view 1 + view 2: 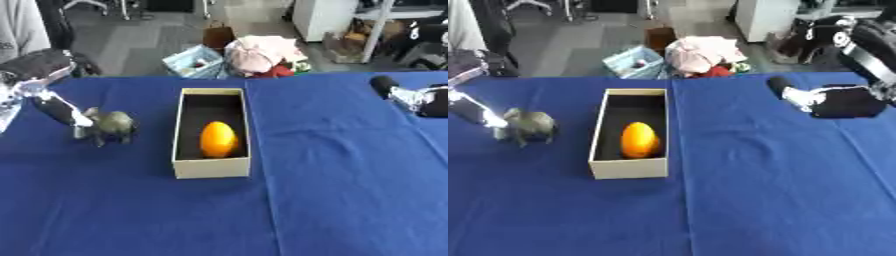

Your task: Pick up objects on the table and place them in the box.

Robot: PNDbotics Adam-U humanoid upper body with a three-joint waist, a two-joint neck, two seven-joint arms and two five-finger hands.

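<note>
My left hand comes in from the left edge, low over the blue surface, with its fingers reaching down and to the right. Near their tips sits a small grey-green toy, lumpy, on what look like short legs, perhaps an animal figure. The fingertips are not curled around it, but I cannot tell whether they touch it or stop short of it, so I make no claim of a grip.

The toy stands on the cloth just to the right of my left hand, and the box is a little further right again, apart from the toy. It is an open cardboard box, long and narrow, with a dark inside. An orange egg already lies in its near half, so one object appears done and the toy is the one left.

I judge the toy light and stiff, likely hard plastic or rubber, not fragile. Its bumpy shape could roll or tip in a pinch, so I would take it across the body, thumb on one flank and fingers on the other, not by a leg or the head. The far half of the box is free, which gives room to set it down clear of the egg.

Far to the right, my right hand is idle above the surface, fingers relaxed, holding nothing.
</note>
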